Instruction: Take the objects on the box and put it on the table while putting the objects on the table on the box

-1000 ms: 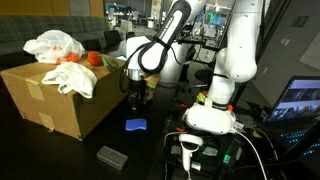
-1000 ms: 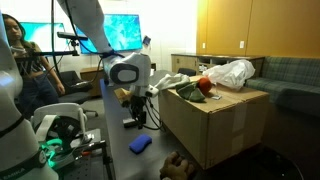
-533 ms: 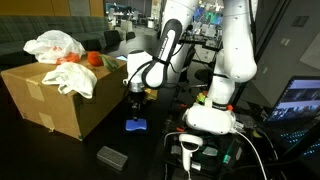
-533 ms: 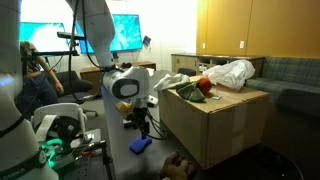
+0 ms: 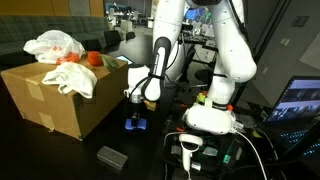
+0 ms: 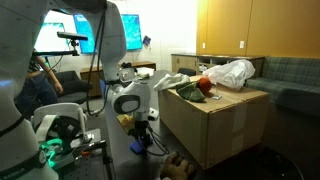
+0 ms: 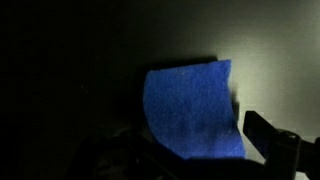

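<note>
One blue pad (image 7: 190, 110) lies on the worktop (image 5: 150, 152) beside the box (image 5: 60, 100), under the tool (image 5: 135, 113), whose jaws seem apart in the dim wrist view. Next probably comes clamping the pad and lifting it onto the box.

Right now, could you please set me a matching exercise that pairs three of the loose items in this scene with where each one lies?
Things:
1. blue cloth
2. grey block
3. white plastic bag

Places:
A. on top of the cardboard box
B. on the table, directly under the gripper
C. on the table by itself, apart from the gripper

Pairs: 1-B, 2-C, 3-A
</note>
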You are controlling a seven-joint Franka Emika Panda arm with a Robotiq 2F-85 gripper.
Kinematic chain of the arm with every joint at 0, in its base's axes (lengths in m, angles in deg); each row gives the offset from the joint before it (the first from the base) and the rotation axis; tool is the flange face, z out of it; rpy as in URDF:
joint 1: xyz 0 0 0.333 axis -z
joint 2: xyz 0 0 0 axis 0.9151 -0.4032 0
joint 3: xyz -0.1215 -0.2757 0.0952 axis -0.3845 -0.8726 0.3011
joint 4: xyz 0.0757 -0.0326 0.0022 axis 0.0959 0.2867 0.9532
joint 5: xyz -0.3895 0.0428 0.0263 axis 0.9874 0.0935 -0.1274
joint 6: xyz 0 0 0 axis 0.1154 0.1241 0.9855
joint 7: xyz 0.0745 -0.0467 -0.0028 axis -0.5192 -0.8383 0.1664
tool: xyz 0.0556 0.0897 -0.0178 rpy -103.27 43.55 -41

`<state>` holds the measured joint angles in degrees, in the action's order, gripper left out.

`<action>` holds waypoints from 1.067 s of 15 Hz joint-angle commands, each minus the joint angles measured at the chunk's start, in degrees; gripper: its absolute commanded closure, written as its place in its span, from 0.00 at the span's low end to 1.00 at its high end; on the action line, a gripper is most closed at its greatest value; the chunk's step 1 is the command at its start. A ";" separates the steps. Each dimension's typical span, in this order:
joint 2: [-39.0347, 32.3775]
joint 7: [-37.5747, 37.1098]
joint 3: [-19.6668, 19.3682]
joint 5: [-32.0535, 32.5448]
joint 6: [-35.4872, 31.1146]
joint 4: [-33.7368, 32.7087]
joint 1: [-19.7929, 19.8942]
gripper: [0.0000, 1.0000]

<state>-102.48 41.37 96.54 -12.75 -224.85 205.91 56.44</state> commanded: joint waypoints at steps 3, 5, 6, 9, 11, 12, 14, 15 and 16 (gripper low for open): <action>-5.64 1.18 1.62 0.68 -2.91 -3.55 2.92 0.00; -5.64 1.21 2.41 0.35 -2.59 -3.58 4.17 0.00; -5.25 1.15 2.58 0.29 -2.66 -3.15 4.59 0.24; -3.90 0.78 2.85 0.21 -1.59 -2.70 5.17 0.40; -2.31 0.47 2.18 0.52 -0.52 -1.93 4.46 0.56; -1.44 0.03 1.46 0.68 0.52 -1.71 3.62 0.62; 0.25 -0.56 0.24 1.03 2.36 -1.18 2.25 0.79; 0.82 -1.00 -0.69 1.29 3.57 -1.30 1.25 0.88; 1.63 -1.33 -1.61 1.59 5.09 -1.23 0.33 0.94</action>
<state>-104.04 41.50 97.93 -12.73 -223.70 204.07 59.65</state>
